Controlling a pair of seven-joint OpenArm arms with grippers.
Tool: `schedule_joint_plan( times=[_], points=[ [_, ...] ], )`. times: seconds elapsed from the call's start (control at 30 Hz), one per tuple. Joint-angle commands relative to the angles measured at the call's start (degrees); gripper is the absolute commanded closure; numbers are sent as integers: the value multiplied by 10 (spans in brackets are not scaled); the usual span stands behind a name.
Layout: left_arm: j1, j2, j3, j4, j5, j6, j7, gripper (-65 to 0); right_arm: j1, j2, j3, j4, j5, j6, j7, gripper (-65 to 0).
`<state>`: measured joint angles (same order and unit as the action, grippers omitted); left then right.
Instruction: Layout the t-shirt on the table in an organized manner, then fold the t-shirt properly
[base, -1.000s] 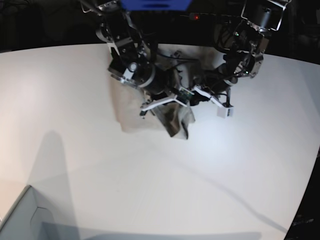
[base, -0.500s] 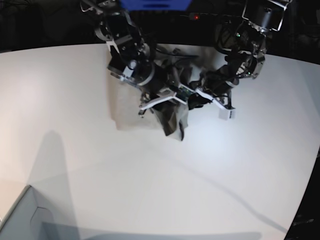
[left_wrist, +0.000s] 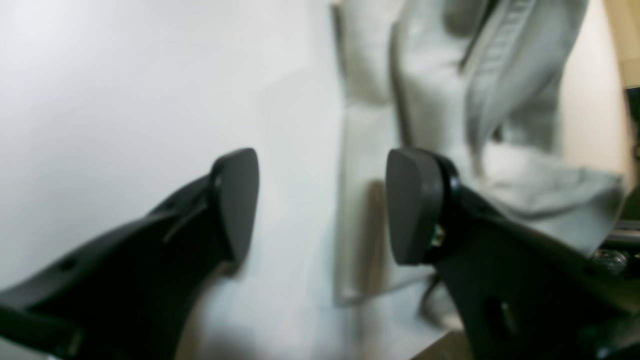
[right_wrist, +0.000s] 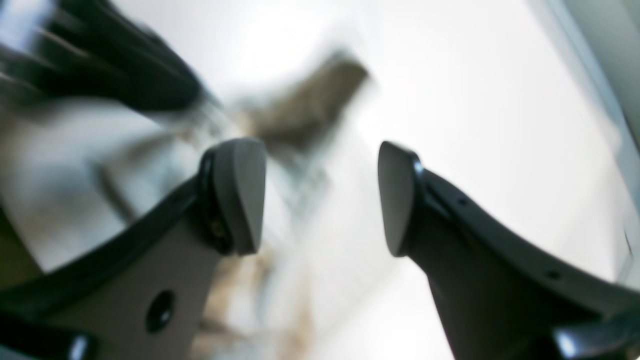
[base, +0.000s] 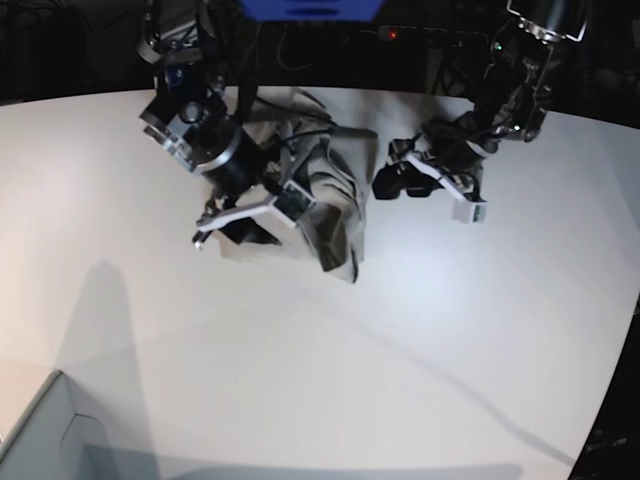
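Lying rumpled toward twelve o'clock on the table (base: 330, 370), the t-shirt (base: 325, 195) was a grey-beige heap of folds (hem blurred). My left gripper (left_wrist: 322, 205) and right gripper (right_wrist: 320, 197) both gaped, grasping nothing. White tabletop, darkness beyond its curved far edge.

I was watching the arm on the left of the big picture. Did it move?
Yes. The right gripper swung left and away from the other arm, and the t-shirt now lies more uncovered on the table.

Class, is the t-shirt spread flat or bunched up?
Bunched up: the t-shirt lies in a creased, overlapping heap on the table.
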<state>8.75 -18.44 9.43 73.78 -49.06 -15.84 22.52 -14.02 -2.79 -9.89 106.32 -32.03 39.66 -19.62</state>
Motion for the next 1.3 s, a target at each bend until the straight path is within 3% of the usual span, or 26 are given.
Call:
schedule_joint_plan(
  times=[0.0,0.27,0.37,0.57,0.87,1.0,1.27],
  points=[
    [-2,-5,-2,17,-12,-6,-6,-392,3,-4,11,11,8,3,17,-356],
    [18,-74,-2,25,-97,-6,-10,-392,-22,-4,47,-4,9,3,17,-352],
    [23,-89,-23,25,-117,-6,-6,-392,-25,-4,45,-39,9,3,19,-307],
    [58,-84,-132,26,-118,-9,-6,-393,-33,-17,7,-71,9,3,20,-185],
    [71,-84,-160,26,-118,-10,-6,-393,-71,-17,-99,-71,6,3,21,-179],
    [72,-84,-160,24,-118,-10,-6,-393,-70,-12,-95,-49,6,3,19,-179],
    [84,-83,-188,26,-119,-11,-6,-394,-20,-17,-14,-11,8,3,17,-179]
  ],
)
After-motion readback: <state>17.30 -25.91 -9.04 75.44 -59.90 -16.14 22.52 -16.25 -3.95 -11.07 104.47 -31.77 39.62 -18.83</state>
